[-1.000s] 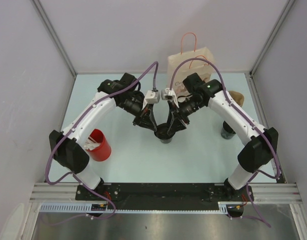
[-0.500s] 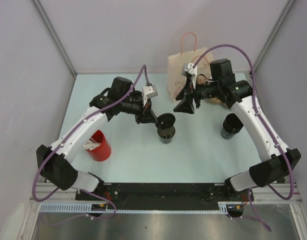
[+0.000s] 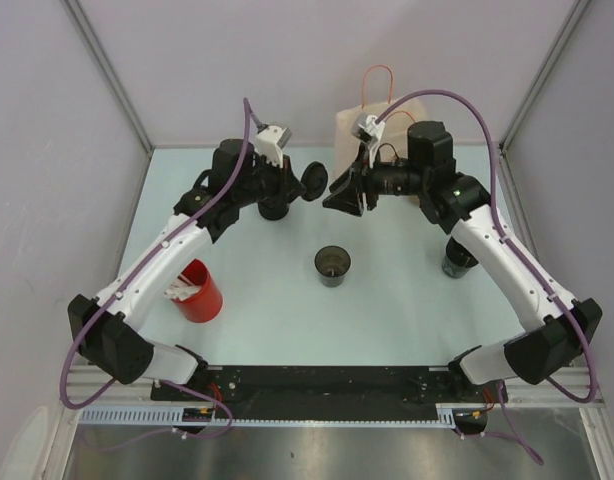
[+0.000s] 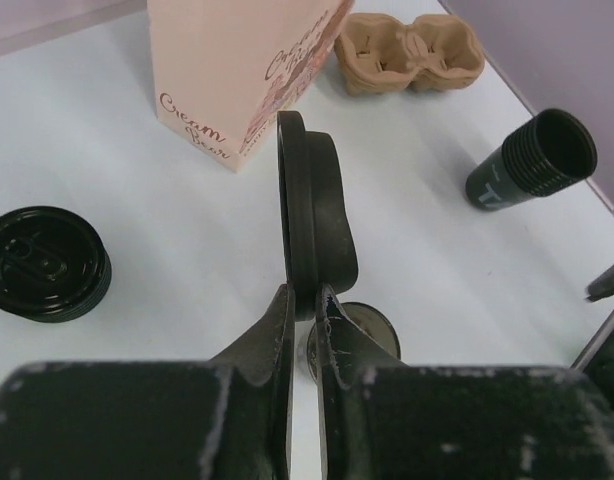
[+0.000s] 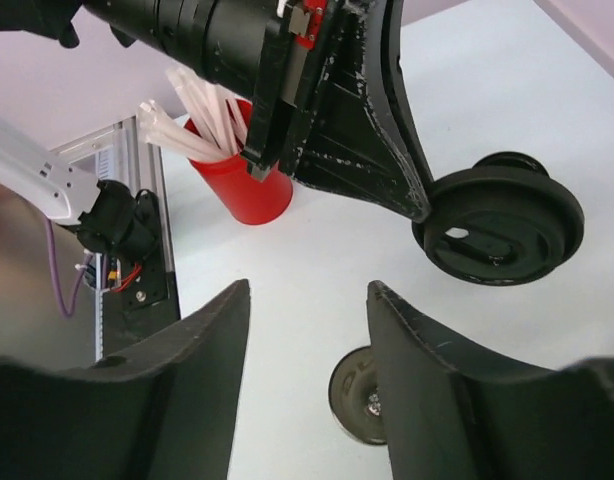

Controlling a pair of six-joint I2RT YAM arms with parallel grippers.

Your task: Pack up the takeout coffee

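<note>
An open black coffee cup [image 3: 333,265] stands mid-table, its mouth uncovered; it also shows below the jaws [image 4: 359,330] [image 5: 359,395]. My left gripper [image 3: 299,183] [image 4: 305,292] is shut on a black lid [image 3: 314,180] [image 4: 312,215] [image 5: 499,232], held edge-on in the air behind the cup. My right gripper [image 3: 339,195] [image 5: 307,300] is open and empty, facing the lid at close range. The pink paper bag [image 3: 382,130] [image 4: 237,70] stands at the back.
A red cup of white straws [image 3: 197,290] [image 5: 237,180] stands front left. A dark green cup [image 3: 457,260] [image 4: 532,160] stands on the right. A brown cup carrier [image 4: 412,50] lies beside the bag. Another black lid [image 4: 42,262] rests on the table.
Both grippers have left the cup. The left one has carried the lid up and back. The right one opened and swung up towards the bag.
</note>
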